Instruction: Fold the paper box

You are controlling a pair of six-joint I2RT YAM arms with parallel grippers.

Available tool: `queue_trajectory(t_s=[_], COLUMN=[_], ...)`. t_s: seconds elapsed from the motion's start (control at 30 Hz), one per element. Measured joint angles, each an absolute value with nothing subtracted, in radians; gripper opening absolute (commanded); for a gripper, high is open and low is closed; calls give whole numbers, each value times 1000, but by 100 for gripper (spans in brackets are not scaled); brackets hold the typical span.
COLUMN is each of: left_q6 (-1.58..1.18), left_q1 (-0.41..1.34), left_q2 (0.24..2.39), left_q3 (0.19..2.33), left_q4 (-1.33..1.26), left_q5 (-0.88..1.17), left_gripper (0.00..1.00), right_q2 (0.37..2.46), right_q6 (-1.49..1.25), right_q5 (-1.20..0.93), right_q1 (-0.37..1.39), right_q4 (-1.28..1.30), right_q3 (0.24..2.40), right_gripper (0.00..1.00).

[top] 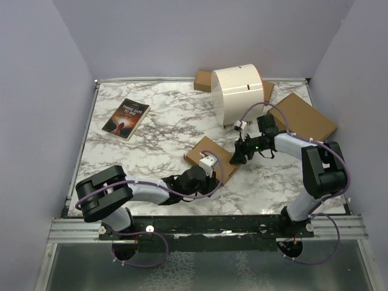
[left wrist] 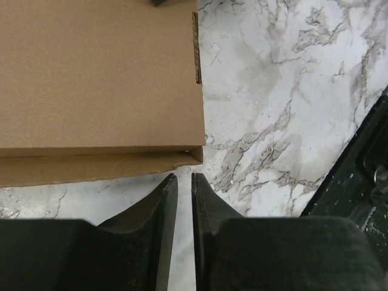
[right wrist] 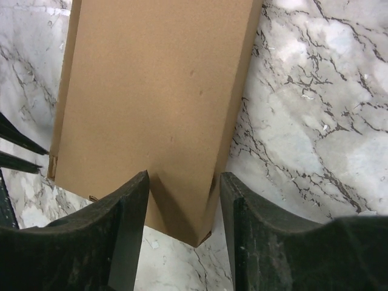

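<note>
The paper box (top: 209,159) is a thin, flat brown cardboard pack lying closed on the marble table in front of the arms. It fills the upper left of the left wrist view (left wrist: 97,79) and the middle of the right wrist view (right wrist: 157,91). My left gripper (top: 203,176) sits just off the box's near corner. Its fingers (left wrist: 183,177) are nearly together with a thin gap and hold nothing. My right gripper (top: 236,156) is at the box's right corner. It is open (right wrist: 183,182), with that corner lying between the jaws, untouched.
A book (top: 126,117) lies at the back left. A white rounded container (top: 237,94) stands at the back centre with cardboard pieces (top: 203,80) behind it. A larger brown cardboard box (top: 301,117) lies at the back right. The black front rail (left wrist: 364,163) is close to my left gripper.
</note>
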State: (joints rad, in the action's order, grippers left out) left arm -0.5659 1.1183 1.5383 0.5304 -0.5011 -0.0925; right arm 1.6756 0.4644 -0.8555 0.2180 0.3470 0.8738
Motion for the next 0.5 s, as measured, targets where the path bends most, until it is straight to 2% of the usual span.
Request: queue_trajectory(t_s=[0.2, 0.27, 0.4, 0.5], left_q6=[-551, -542, -523, -494], left_q1=[1114, 1113, 1096, 1037], left_q2=[1456, 1409, 1286, 1187], left_q3=[470, 446, 433, 434], left_q4=[-506, -488, -401, -337], left_q5=[-45, -41, -43, -50], left_gripper=[38, 49, 62, 79], right_q2=[1629, 1586, 1510, 1460], right_q6=[463, 468, 496, 548], right_q5=[-805, -788, -770, -778], right_q1=[221, 221, 221, 221], right_q4=[357, 360, 366, 390], right_q3=[880, 880, 882, 882], right_gripper=[66, 66, 66, 67])
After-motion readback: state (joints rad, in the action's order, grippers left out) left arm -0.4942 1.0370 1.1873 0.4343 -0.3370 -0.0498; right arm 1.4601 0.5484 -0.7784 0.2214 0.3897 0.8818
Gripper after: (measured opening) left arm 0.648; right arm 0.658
